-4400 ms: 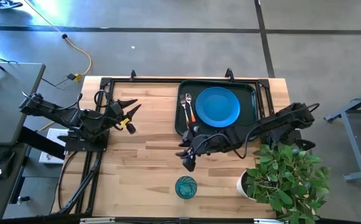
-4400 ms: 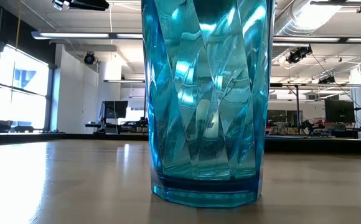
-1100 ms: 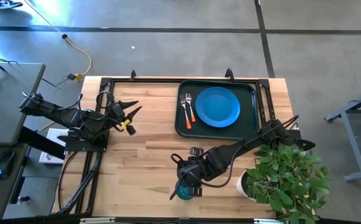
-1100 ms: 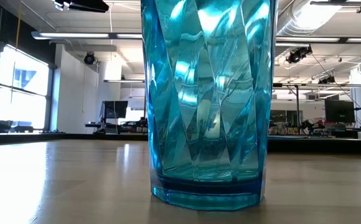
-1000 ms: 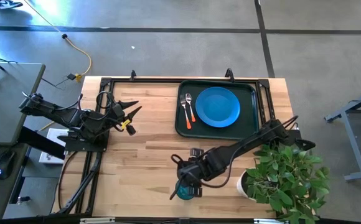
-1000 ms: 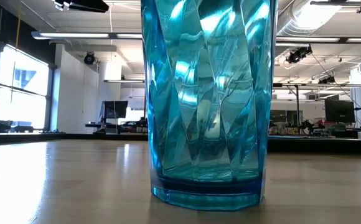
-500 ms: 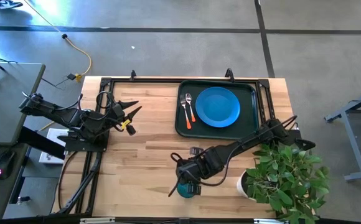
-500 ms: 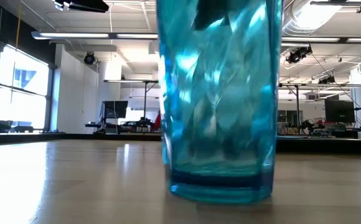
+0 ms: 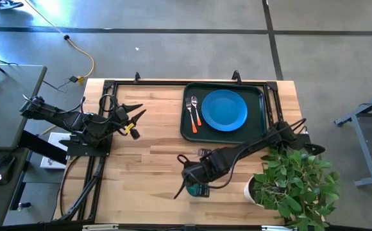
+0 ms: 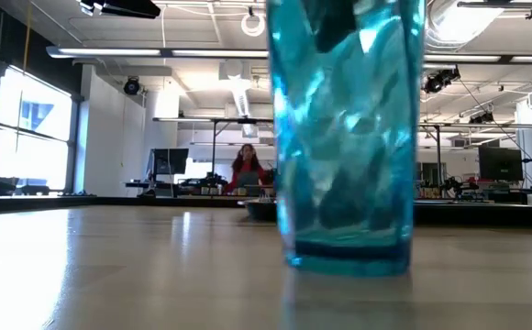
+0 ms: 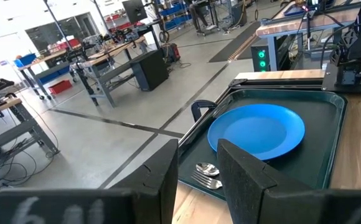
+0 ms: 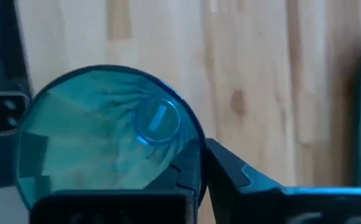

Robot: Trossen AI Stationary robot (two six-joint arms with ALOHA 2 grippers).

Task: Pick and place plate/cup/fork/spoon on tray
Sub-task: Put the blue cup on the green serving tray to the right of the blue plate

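The teal see-through cup (image 9: 200,191) stands upright near the table's front edge, close before the low view (image 10: 349,137). My right gripper (image 9: 194,185) is shut on its rim and looks down into it in the right wrist view (image 12: 202,168). The blue plate (image 9: 224,109), the fork (image 9: 188,110) and the spoon (image 9: 195,109) lie on the dark tray (image 9: 256,131) at the far right. My left gripper (image 9: 136,113) is open and empty over the table's left part, with the plate in sight in its wrist view (image 11: 255,130). My right gripper holds the cup's rim (image 12: 196,140) with one finger (image 12: 236,177) outside the wall. A dark shape inside the cup's top (image 10: 330,27) looks like the other finger. The fingers come from above, slanting from the table's right. The cup is upright; whether its base is clear of the table, I cannot tell.
A leafy plant (image 9: 295,183) in a white pot (image 9: 255,190) stands at the near right corner, close beside my right arm. Bare wood lies between the cup and the tray. A person (image 10: 248,165) is far off in the room behind.
My right gripper has gone a little toward the table's right and far edges with the cup. In the low view the cup has shifted right and away, still upright. A dark finger shape now shows inside the cup's top, which it did not a second ago.
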